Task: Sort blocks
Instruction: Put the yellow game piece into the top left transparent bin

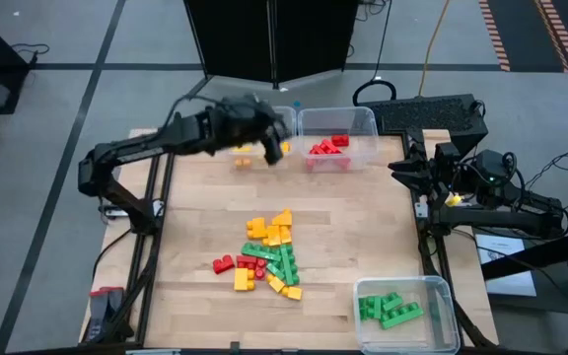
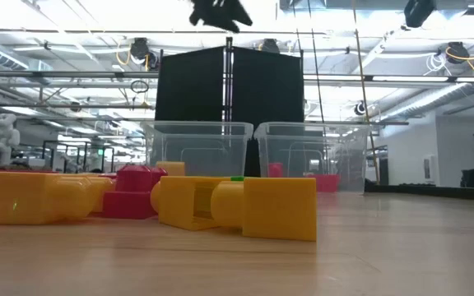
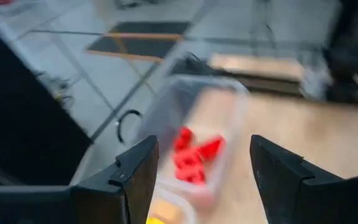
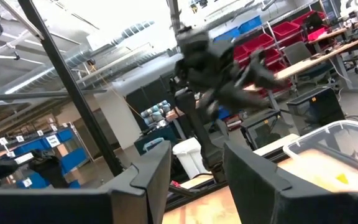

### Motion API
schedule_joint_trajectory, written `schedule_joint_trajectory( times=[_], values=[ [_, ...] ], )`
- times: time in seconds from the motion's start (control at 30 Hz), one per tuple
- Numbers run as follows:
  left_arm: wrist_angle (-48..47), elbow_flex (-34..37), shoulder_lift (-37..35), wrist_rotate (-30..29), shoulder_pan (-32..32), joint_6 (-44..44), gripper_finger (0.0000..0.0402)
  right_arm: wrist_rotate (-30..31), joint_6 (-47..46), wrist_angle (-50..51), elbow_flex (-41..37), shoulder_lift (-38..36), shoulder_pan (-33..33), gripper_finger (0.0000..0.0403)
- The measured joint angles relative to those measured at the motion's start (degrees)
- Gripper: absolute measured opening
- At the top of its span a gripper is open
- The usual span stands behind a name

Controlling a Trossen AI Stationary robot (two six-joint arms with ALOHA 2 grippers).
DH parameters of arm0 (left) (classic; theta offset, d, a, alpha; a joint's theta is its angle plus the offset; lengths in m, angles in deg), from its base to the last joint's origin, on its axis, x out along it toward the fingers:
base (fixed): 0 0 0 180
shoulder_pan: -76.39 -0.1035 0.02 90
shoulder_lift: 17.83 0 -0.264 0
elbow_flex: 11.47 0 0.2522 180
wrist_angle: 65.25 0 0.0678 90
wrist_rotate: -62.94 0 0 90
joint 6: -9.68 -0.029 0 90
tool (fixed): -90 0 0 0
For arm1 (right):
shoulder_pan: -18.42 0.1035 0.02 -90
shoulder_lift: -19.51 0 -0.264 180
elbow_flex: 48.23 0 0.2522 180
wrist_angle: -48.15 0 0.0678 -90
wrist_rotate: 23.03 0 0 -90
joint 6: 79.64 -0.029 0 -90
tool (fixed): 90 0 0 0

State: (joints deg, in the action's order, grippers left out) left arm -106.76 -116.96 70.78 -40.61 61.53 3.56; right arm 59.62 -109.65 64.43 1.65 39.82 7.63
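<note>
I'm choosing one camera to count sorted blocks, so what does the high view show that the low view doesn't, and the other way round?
Only the high view shows the bin of green blocks at the table's near right corner and the right gripper open at the table's right edge. Only the low view shows the room behind, with its ceiling lights. Both show the loose pile mid-table and the two far bins, one holding red blocks.

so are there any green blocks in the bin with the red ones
No, the high view shows only red blocks in that bin; the green blocks sit in another bin.
</note>
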Motion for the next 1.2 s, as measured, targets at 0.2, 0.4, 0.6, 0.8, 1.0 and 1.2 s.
schedule_joint_trajectory(
  times=[0.2,0.4,0.6,0.8,1.0,1.2],
  values=[
    [-2.5,0.1,3.7,-0.3,7.4,-3.2,0.0218,0.0,0.7,0.1,0.0,0.0,0.0,0.0144],
    [-8.8,0.2,9.6,-0.4,10.4,2.6,0.0218,-0.2,0.5,1.3,0.0,0.0,0.0,0.0144],
    [-11.2,0.2,16.9,-0.2,12.6,5.9,0.0218,-0.5,-1.1,4.2,0.0,0.0,0.0,0.0144],
    [-14.2,0.2,23.3,1.3,13.9,7.7,0.0219,-2.1,-2.8,6.8,0.0,0.0,0.0,0.0144],
    [-18.0,0.2,26.2,1.4,15.6,9.9,0.0219,-4.7,-2.8,6.8,0.0,0.0,0.0,0.0144],
    [-18.7,0.2,27.1,1.1,16.6,9.9,0.0219,-5.0,-2.4,7.1,0.0,0.0,0.0,0.0144]
  ],
)
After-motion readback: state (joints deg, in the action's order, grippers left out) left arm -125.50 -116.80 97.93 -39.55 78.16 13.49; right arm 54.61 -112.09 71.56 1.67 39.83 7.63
